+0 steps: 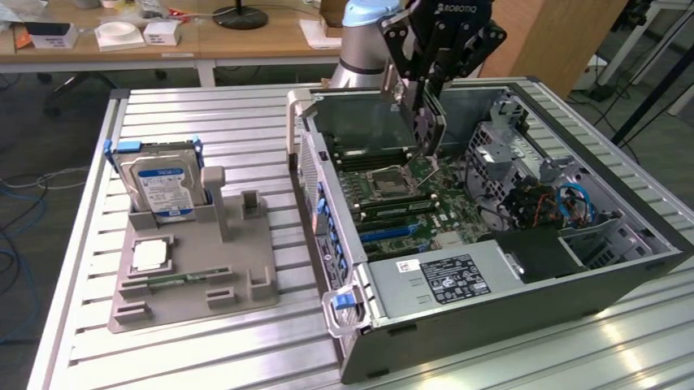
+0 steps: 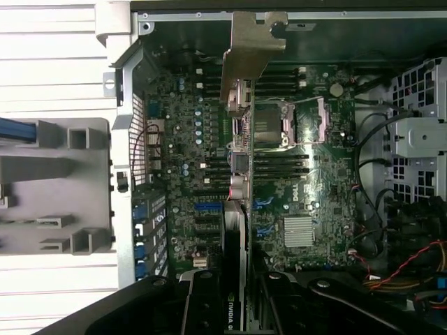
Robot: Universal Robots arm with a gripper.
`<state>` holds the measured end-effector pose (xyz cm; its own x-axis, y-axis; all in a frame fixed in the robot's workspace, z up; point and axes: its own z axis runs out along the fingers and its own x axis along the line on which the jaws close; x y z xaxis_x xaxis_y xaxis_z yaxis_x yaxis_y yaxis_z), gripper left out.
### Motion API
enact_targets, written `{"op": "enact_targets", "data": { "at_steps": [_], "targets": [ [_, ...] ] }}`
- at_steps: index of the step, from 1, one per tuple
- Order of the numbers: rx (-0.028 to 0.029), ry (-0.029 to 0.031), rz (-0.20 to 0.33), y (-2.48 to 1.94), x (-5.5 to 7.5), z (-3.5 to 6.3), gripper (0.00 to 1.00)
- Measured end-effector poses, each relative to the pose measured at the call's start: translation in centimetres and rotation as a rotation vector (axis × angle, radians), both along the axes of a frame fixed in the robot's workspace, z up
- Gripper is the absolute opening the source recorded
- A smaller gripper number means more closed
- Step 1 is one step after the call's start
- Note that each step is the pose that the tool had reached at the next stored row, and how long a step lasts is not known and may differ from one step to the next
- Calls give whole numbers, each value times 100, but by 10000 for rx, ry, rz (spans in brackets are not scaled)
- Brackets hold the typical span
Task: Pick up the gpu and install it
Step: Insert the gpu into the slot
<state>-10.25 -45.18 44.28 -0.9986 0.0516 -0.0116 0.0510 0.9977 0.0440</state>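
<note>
The gpu (image 1: 423, 130) hangs on edge over the open computer case (image 1: 325, 187), held from above by my gripper (image 1: 425, 81), which is shut on it. The card's lower end sits high above the motherboard (image 1: 434, 203). In the wrist view the gpu (image 2: 239, 146) appears edge-on with its silver bracket (image 2: 253, 49) at the far end. The card's edge is clamped between the black fingers (image 2: 202, 303) of my gripper (image 2: 237, 303). Blue expansion slots (image 2: 207, 207) lie on the board beside the card.
On the exterior view's left, a grey fixture tray (image 1: 190, 284) stands on the slatted table (image 1: 239, 122). It holds a hard drive with a blue label (image 1: 162, 188), a processor chip (image 1: 149, 256) and a memory stick (image 1: 174, 279). Cables (image 1: 564, 203) and a power supply (image 1: 444, 280) fill part of the case.
</note>
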Motion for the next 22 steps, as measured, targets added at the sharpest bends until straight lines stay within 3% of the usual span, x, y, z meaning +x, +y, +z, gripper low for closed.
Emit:
{"op": "enact_targets", "data": {
  "at_steps": [22],
  "targets": [
    [0, 0, 107, 0, 218, -6, 26]
  ]
}}
